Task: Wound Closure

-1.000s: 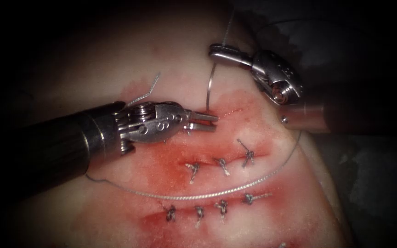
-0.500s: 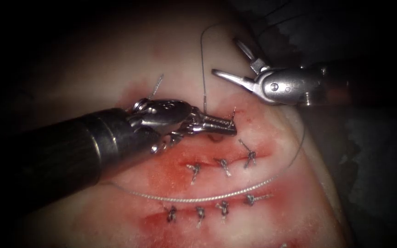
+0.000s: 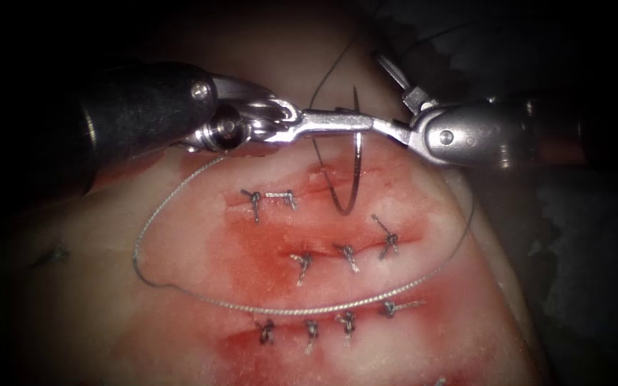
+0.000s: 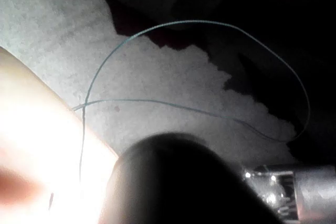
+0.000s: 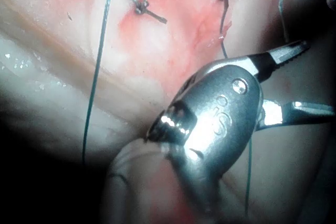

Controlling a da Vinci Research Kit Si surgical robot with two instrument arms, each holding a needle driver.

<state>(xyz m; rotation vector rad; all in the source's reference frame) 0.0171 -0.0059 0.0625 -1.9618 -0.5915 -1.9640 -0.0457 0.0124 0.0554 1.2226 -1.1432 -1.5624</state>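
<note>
The needle (image 3: 352, 168) hangs in the air over the tissue (image 3: 180, 236). It is free of the tissue. Its curve bends down toward the top cut (image 3: 323, 179), and its low end hovers just above the red fluid (image 3: 252, 250) there.

The left tool (image 3: 341, 121) holds the needle. Its jaws are pressed tight on the needle near the upper end of the curve. The left arm's dark shaft comes in from up and to the left of the needle and lies almost flat. Its shiny wrist points straight at the right tool (image 3: 388, 93).

The right tool sits just to the right of the needle. Its jaws are spread wide and hold nothing. One jaw points up and away from the needle. The other jaw points at the tip of the left tool and sits right beside it. In the right wrist view the right tool (image 5: 307, 82) also shows its two jaws wide apart with nothing between them.

The thread (image 3: 202, 297) runs from the needle area in a big loop. It goes left of the needle, then down and across the tissue, between the two lower rows of knots (image 3: 345, 257), and back up on the right side. In the left wrist view the thread (image 4: 173, 103) makes a loose loop over a pale cloth (image 4: 63, 35).
</note>
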